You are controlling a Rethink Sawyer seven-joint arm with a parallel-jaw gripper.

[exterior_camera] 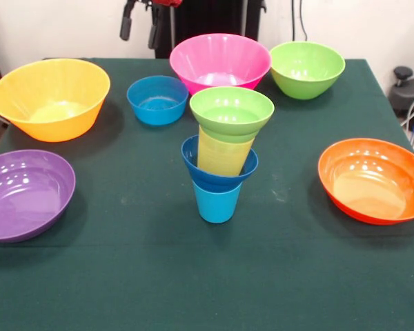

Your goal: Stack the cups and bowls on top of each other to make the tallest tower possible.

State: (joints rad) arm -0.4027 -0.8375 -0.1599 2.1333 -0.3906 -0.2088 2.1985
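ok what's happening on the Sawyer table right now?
Nothing is being held. The gripper hangs drawn back at the table's far side. Mid-table stands a four-piece tower: light blue cup at the bottom, dark blue bowl, yellow cup, small green bowl on top. The light blue bowl sits loose behind it, not yet stacked. The bigger bowls ring the table, unused.
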